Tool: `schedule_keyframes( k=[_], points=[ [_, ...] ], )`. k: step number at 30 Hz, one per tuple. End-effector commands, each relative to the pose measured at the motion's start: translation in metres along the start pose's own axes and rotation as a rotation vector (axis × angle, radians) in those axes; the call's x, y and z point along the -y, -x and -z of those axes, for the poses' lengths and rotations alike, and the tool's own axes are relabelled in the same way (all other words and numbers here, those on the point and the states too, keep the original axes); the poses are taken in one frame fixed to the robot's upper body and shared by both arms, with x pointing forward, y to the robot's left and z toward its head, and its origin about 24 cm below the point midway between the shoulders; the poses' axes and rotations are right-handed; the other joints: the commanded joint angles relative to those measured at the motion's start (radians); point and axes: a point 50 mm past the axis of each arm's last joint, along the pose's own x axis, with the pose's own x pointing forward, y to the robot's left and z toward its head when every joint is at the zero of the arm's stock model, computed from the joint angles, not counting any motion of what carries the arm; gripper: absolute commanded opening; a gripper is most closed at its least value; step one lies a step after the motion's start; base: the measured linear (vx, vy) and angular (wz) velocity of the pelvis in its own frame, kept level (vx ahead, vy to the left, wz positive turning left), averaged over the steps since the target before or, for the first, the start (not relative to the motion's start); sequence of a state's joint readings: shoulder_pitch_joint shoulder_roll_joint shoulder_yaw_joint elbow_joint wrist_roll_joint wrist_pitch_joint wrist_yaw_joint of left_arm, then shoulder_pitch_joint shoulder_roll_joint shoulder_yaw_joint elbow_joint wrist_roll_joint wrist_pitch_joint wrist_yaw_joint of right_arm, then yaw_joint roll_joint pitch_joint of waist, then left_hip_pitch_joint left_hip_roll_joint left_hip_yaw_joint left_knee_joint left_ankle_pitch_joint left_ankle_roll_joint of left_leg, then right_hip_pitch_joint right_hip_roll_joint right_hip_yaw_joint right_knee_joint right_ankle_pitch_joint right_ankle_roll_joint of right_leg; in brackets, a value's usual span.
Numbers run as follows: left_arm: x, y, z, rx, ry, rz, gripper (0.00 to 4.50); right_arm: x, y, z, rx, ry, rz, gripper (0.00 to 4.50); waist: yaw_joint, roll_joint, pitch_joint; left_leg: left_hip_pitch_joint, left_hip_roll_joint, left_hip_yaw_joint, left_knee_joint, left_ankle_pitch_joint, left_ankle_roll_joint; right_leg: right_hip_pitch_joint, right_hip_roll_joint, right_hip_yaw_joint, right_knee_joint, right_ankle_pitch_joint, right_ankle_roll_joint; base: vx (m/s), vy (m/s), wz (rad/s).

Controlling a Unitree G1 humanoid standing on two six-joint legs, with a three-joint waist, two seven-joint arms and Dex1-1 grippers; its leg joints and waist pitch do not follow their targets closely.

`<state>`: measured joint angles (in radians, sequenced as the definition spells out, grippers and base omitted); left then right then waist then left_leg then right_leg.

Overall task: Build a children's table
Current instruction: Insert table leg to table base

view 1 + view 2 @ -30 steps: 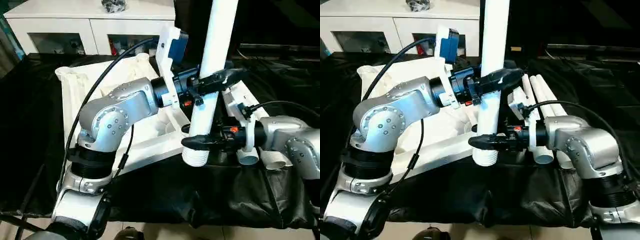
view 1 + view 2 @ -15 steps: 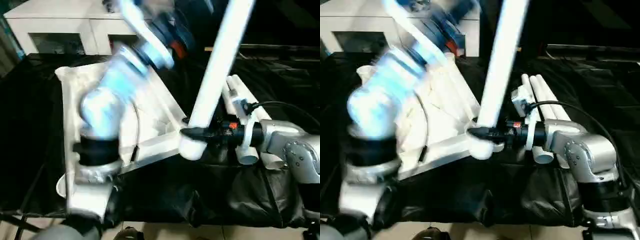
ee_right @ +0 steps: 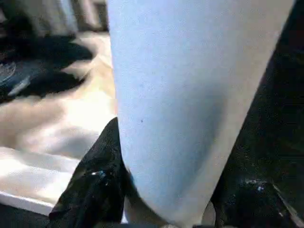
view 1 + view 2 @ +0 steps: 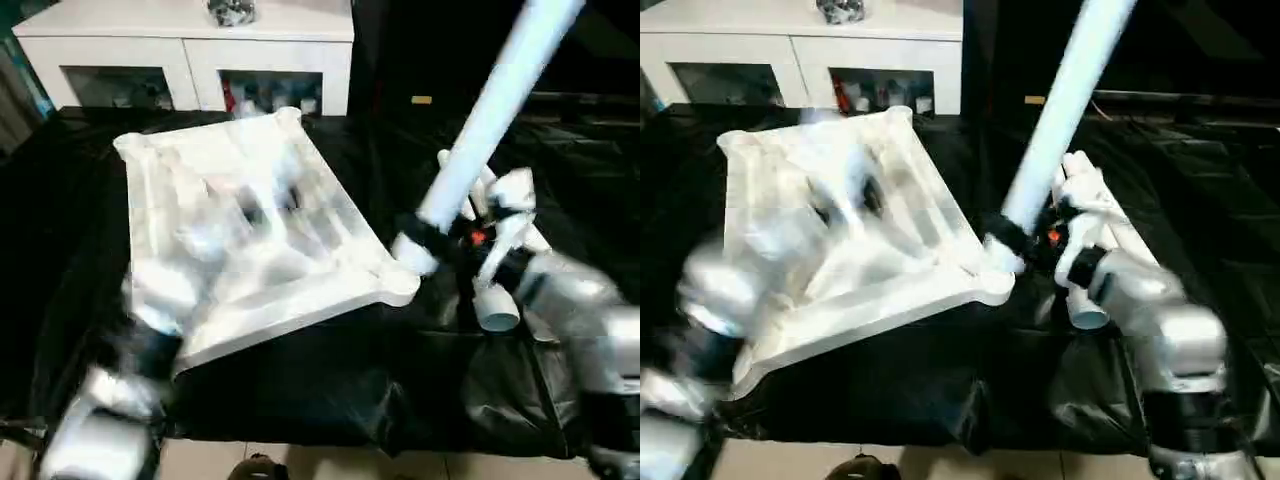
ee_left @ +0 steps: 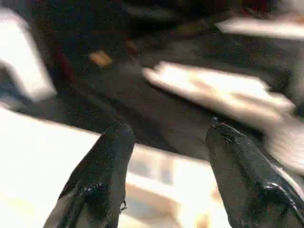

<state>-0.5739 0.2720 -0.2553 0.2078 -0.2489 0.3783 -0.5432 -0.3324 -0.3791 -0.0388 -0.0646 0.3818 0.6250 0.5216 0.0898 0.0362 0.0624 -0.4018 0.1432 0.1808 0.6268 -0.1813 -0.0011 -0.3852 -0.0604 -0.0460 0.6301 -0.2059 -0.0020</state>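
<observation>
Your left gripper [image 5: 164, 178] has let go of the leg [image 4: 480, 140] & pulled away, jaws apart & empty. Right gripper [image 4: 425, 245], clamped near its base, alone carries it. Leg now tilts, top leaning up-right, base at tabletop's [image 4: 200, 180] near-right corner socket [image 4: 400, 285]; next: seating it.

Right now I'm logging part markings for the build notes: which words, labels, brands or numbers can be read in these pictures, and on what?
None can be read.
tabletop: ribbed white plastic, no lettering to be made out.
leg in the right gripper: plain white, no print seen.
white cabinet: items behind its glass are too small and blurred to read.
Small yellowish tag on the black cloth: too small to read.
</observation>
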Motion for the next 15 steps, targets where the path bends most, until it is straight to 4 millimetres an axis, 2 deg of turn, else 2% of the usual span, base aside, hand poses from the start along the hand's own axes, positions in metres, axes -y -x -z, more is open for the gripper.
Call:
schedule_keyframes(
  k=[1,2,3,4,5,7,9,14,15],
  points=[
    [0.007,-0.003,0.012,-0.051,-0.022,0.069,2.83,0.002,-0.001,0.007,-0.01,0.035,0.06,1.91,-0.006,0.003,-0.076,0.034,0.079,-0.038,-0.085,-0.214,-0.061,0.032,-0.092,0.05,-0.08,-0.157,-0.198,0.0,0.0,0.0],
    [0.008,-0.003,0.015,-0.061,-0.023,0.078,2.83,0.002,-0.002,0.008,-0.006,0.035,0.063,1.91,-0.007,0.002,-0.075,0.03,0.08,-0.04,-0.086,-0.217,-0.056,0.037,-0.096,0.052,-0.079,-0.148,-0.2,0.0,0.0,0.0],
    [0.013,-0.003,0.025,-0.106,-0.003,0.108,2.83,0.002,-0.001,0.011,-0.005,0.014,0.087,1.91,-0.009,0.011,-0.075,0.032,0.08,-0.04,-0.086,-0.227,-0.053,0.034,-0.094,0.052,-0.08,-0.15,-0.204,0.0,0.0,0.0],
    [0.014,-0.003,0.029,-0.122,0.003,0.118,2.83,0.002,0.0,0.012,-0.003,0.003,0.092,1.91,-0.009,0.008,-0.076,0.031,0.081,-0.041,-0.086,-0.222,-0.047,0.037,-0.094,0.052,-0.078,-0.134,-0.209,0.0,0.0,0.0],
    [0.016,-0.002,0.034,-0.15,0.004,0.132,2.83,0.001,0.0,0.012,0.0,-0.007,0.101,1.91,-0.01,0.013,-0.075,0.03,0.081,-0.042,-0.086,-0.221,-0.043,0.038,-0.094,0.052,-0.077,-0.13,-0.213,0.0,0.0,0.0],
    [0.018,0.0,0.04,-0.195,0.008,0.145,2.83,0.001,0.002,0.013,0.0,-0.009,0.115,1.91,-0.013,0.013,-0.075,0.029,0.08,-0.04,-0.085,-0.218,-0.03,0.038,-0.094,0.052,-0.078,-0.136,-0.216,0.0,0.0,0.0],
    [0.019,0.001,0.046,-0.231,0.003,0.154,2.83,0.0,0.003,0.015,0.001,-0.004,0.127,1.91,-0.015,0.017,-0.074,0.03,0.08,-0.04,-0.083,-0.218,-0.021,0.037,-0.094,0.052,-0.082,-0.168,-0.214,0.0,0.0,0.0],
    [0.019,0.003,0.055,-0.281,-0.012,0.157,2.83,-0.002,0.003,0.017,0.004,0.008,0.13,1.91,-0.024,0.02,-0.072,0.031,0.082,-0.043,-0.088,-0.248,-0.028,0.034,-0.092,0.051,-0.086,-0.218,-0.201,0.0,0.0,0.0],
    [0.019,0.004,0.056,-0.283,-0.013,0.163,2.83,-0.003,0.003,0.018,0.005,0.008,0.13,1.91,-0.027,0.018,-0.073,0.031,0.082,-0.043,-0.088,-0.249,-0.027,0.034,-0.093,0.051,-0.087,-0.216,-0.201,0.0,0.0,0.0]
  ],
)
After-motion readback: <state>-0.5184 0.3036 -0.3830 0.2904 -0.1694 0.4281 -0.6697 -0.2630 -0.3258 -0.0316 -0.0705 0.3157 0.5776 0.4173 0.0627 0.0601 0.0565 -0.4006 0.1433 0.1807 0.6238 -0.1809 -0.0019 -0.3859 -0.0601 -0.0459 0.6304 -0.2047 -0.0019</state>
